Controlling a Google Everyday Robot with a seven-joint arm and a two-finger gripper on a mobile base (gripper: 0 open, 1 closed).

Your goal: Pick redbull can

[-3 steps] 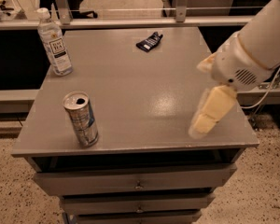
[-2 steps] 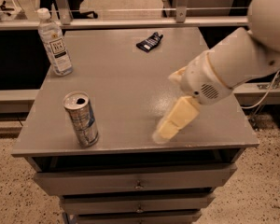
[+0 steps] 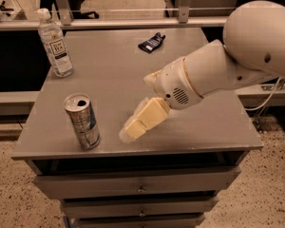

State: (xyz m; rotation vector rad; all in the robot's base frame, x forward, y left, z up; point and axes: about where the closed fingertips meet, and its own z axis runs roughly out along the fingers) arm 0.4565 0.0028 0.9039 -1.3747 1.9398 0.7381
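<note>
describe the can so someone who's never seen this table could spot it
On the grey cabinet top, look at the front left corner: a slim silver-and-blue metal drink can stands upright there, left of the robot's pale gripper. Unlike the taller clear plastic bottle with a white cap at the back left, it is opaque, with a shiny top and dark drinking hole.

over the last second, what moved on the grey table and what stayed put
The gripper has swept across the grey table toward the slim silver-and-blue redbull can and now hangs low beside it, not touching. Nothing was taken hold of or let go. The can, the clear plastic bottle with a white cap and the small dark packet stayed where they were.
</note>
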